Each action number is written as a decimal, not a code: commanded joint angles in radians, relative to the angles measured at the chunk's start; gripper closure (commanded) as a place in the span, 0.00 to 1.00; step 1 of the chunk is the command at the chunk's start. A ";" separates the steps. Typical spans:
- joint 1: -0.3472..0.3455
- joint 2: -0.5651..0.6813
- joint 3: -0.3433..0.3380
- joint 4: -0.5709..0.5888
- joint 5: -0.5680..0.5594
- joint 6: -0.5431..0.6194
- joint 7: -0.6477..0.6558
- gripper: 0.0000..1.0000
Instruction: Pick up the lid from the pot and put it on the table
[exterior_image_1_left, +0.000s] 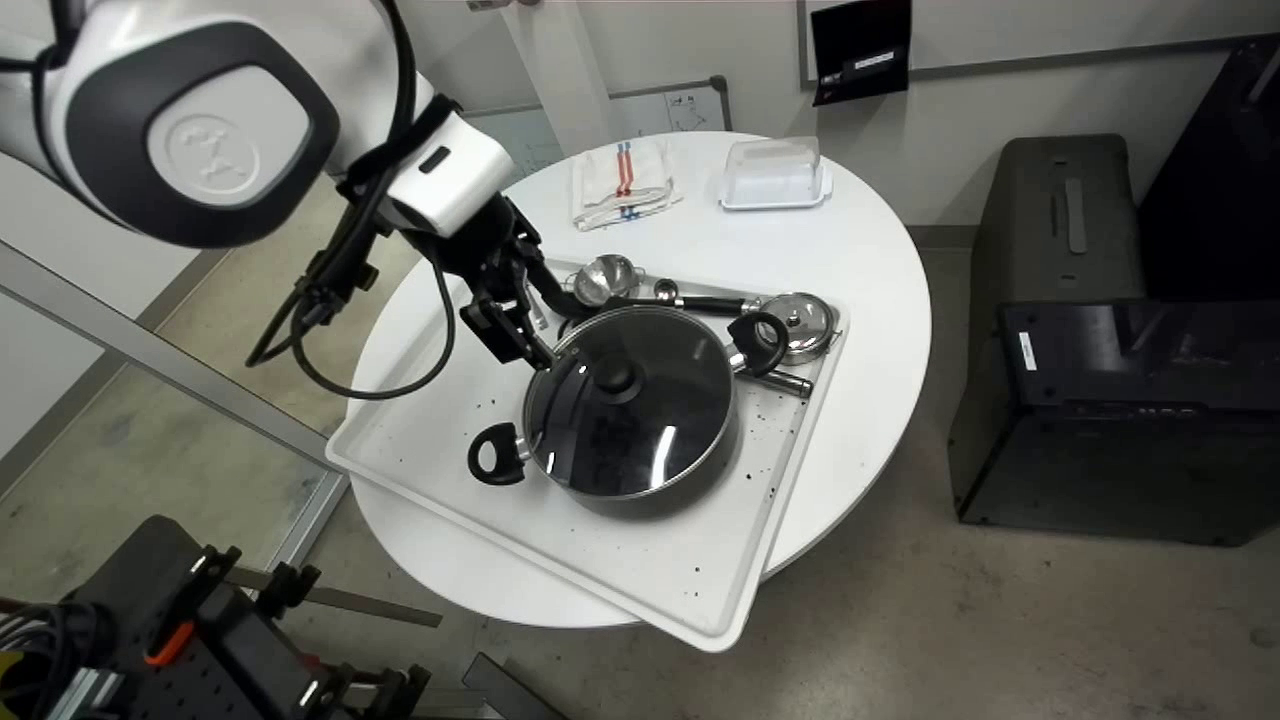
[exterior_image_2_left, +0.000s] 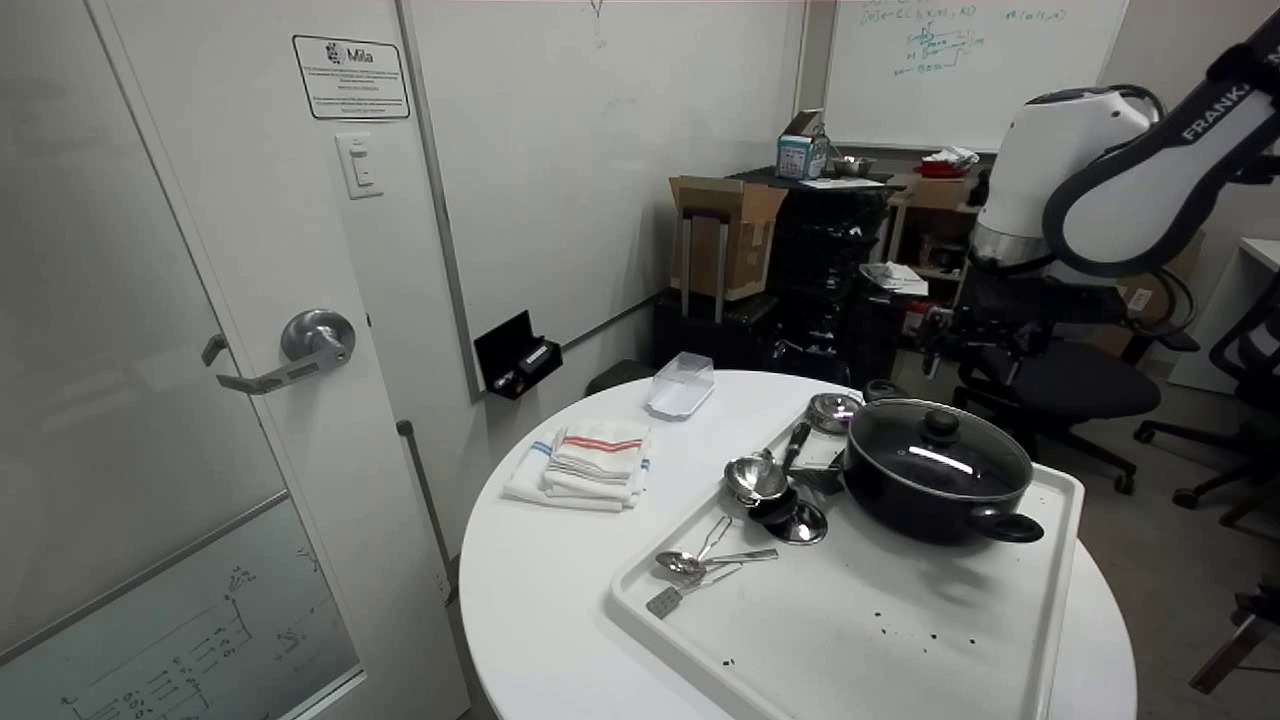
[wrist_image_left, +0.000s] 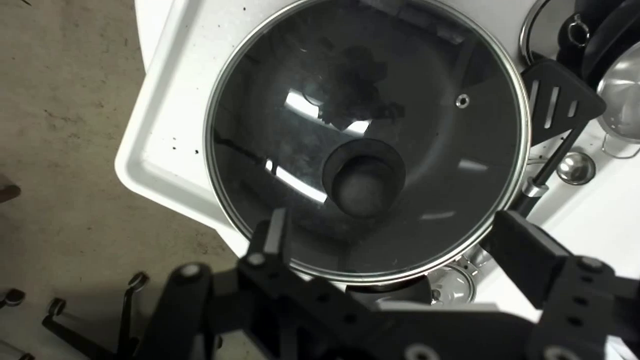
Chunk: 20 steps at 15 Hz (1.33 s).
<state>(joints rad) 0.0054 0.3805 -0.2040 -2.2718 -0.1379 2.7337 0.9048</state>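
The see-through lid (exterior_image_1_left: 640, 440) with a metal rim and dark knob sits on the black pot (exterior_image_1_left: 715, 468). The lid (exterior_image_2_left: 900, 450) and pot (exterior_image_2_left: 905, 508) also show in an exterior view, resting on the white tray. My gripper (exterior_image_1_left: 550, 325) is above the lid, towards its rim. In an exterior view the gripper (exterior_image_2_left: 972, 362) hangs clear above the pot. In the wrist view the gripper (wrist_image_left: 392, 217) is open and empty, its fingers wide apart. The lid (wrist_image_left: 425, 125) fills the middle there, its knob ahead of the fingertips. The round white table (exterior_image_1_left: 870, 250) is under the tray.
The white tray (exterior_image_1_left: 430, 420) has a raised rim. Beside the pot lie a strainer (exterior_image_1_left: 605, 280), a small lidded metal pot (exterior_image_1_left: 805, 330), a black slotted spatula (wrist_image_left: 555, 102) and several small utensils (exterior_image_2_left: 690, 563). Folded towels (exterior_image_2_left: 590, 465) and a clear-lidded dish (exterior_image_1_left: 775, 175) stand on the table.
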 joint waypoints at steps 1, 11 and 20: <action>0.036 0.076 -0.035 0.046 0.014 0.028 0.016 0.00; 0.043 0.202 -0.070 0.132 0.065 0.017 0.004 0.00; 0.041 0.278 -0.063 0.199 0.123 0.000 -0.008 0.00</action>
<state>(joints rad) 0.0353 0.6224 -0.2587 -2.1153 -0.0498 2.7438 0.9050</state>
